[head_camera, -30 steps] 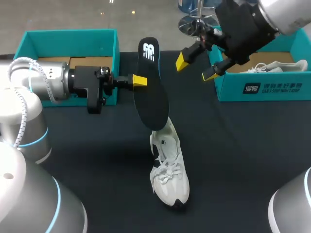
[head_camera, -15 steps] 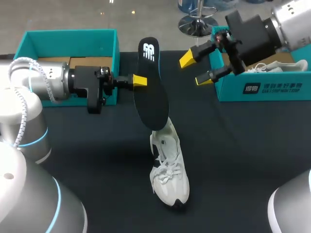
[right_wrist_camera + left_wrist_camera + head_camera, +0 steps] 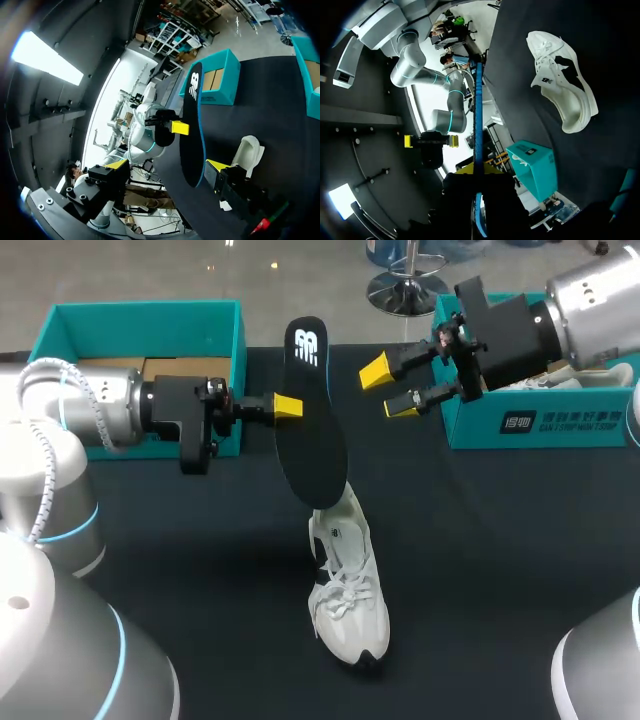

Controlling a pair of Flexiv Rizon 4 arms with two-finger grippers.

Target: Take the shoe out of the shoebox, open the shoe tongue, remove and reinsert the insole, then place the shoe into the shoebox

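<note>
My left gripper point(image 3: 287, 406) is shut on the long edge of a black insole point(image 3: 312, 430), holding it upright in the air. In the left wrist view the insole point(image 3: 478, 115) shows edge-on as a thin blue line between my fingers. A white shoe point(image 3: 346, 585) lies on the black table below it; the wrist views show the shoe point(image 3: 565, 87) clear of the insole. My right gripper point(image 3: 390, 390) hangs open just right of the insole's top, fingers pointing at it. In the right wrist view the insole point(image 3: 192, 130) stands ahead of its open gripper point(image 3: 165, 167).
A teal shoebox point(image 3: 150, 315) stands at the back left behind my left arm. A second teal shoebox point(image 3: 540, 425) at the back right holds another white shoe point(image 3: 575, 377), under my right arm.
My right arm has swung down and turned, so its open fingers now point left at the insole's top. The left arm, insole and shoe have stayed still.
</note>
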